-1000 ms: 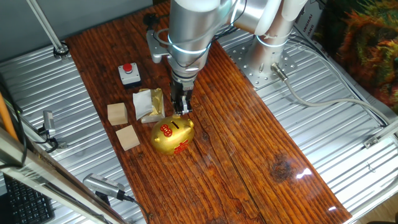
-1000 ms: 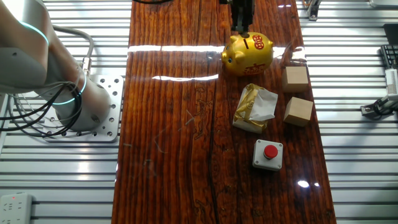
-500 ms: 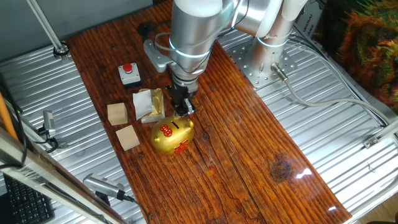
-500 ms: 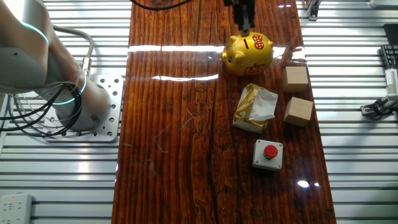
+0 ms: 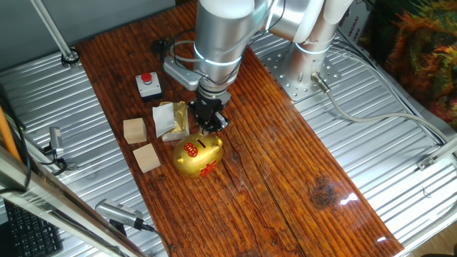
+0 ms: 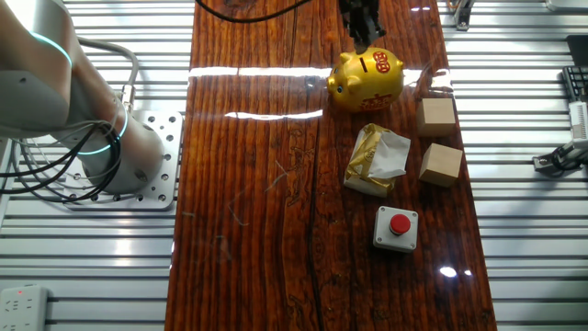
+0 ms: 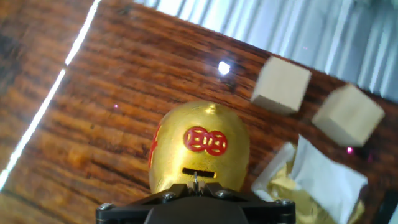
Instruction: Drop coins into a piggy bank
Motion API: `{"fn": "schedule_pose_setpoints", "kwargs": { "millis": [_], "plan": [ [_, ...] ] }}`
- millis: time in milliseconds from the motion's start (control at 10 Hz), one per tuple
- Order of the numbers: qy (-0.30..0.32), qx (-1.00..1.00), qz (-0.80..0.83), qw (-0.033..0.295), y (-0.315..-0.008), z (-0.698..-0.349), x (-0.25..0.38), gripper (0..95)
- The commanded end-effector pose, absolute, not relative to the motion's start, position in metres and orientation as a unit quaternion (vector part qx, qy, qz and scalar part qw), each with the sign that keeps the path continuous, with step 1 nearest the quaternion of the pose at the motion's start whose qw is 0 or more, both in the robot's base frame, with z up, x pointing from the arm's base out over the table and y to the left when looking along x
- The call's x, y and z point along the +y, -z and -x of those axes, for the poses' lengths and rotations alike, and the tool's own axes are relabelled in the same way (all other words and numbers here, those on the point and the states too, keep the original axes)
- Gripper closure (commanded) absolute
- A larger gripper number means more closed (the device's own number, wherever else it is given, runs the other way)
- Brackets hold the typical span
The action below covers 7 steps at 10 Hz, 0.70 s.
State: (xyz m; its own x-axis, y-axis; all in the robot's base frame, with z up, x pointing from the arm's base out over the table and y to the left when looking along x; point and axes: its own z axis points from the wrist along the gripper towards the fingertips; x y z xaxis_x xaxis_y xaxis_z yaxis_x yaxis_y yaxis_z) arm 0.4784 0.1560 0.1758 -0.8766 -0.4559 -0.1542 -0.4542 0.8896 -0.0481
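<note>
The gold piggy bank with red markings stands on the wooden table; it also shows in the other fixed view. In the hand view the piggy bank sits right below the fingers, with its dark slot on top. My gripper hangs just above the pig's back, seen from the other side too. In the hand view my gripper is shut on a thin coin, held edge-on directly over the slot.
Two tan wooden cubes and a white-and-gold foil wrapper lie close beside the pig. A red button box sits farther back. Ribbed metal surfaces flank the wooden board.
My wrist has turned about its own axis over the pig, and the fingers have stayed in place above its back. The pig and the other objects have not moved.
</note>
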Motion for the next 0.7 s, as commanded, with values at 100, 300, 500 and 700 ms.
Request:
{"fn": "schedule_pose_setpoints", "kwargs": {
  "millis": [100,300,500,700],
  "plan": [
    [0.004,0.946,0.314,0.085,-0.1759,-0.4789,0.1559,95.0],
    [0.009,0.929,0.361,0.086,-0.1759,-0.4789,0.1559,95.0],
    [0.011,0.917,0.389,0.086,-0.1759,-0.4789,0.1559,95.0],
    [0.011,0.907,0.413,0.079,-0.1758,-0.4789,0.156,95.0]
  ]
}}
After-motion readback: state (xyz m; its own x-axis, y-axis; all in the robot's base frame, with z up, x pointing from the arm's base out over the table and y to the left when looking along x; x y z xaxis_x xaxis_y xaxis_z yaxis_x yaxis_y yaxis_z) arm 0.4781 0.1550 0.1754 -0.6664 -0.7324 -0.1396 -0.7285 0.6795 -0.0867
